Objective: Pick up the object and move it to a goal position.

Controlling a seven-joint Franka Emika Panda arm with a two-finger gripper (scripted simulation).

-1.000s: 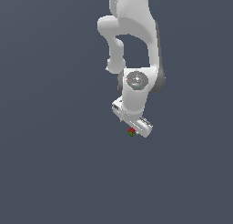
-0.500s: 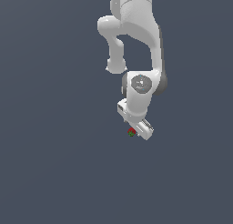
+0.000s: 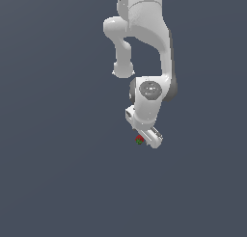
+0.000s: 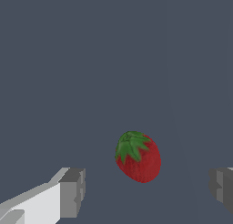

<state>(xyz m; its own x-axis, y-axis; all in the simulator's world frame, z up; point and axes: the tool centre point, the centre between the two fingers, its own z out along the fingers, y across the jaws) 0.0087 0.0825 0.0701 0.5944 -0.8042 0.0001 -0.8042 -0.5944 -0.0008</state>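
The object is a small red strawberry with a green leafy cap [image 4: 138, 156], lying on the flat grey surface. In the wrist view it sits between my two grey fingertips [image 4: 73, 192], which stand wide apart without touching it. My gripper [image 4: 148, 191] is open around it. In the exterior view the object [image 3: 139, 139] shows as a tiny red and green speck at the lower end of the white hand, and the gripper [image 3: 144, 137] hangs straight over it with its fingers mostly hidden by the hand.
The white arm [image 3: 144, 48] reaches down from the top of the exterior view. A plain dark grey surface [image 3: 58, 173] lies all around, with no other objects showing.
The arm has lowered slightly, bringing the hand a little closer to the object. The object has not moved.
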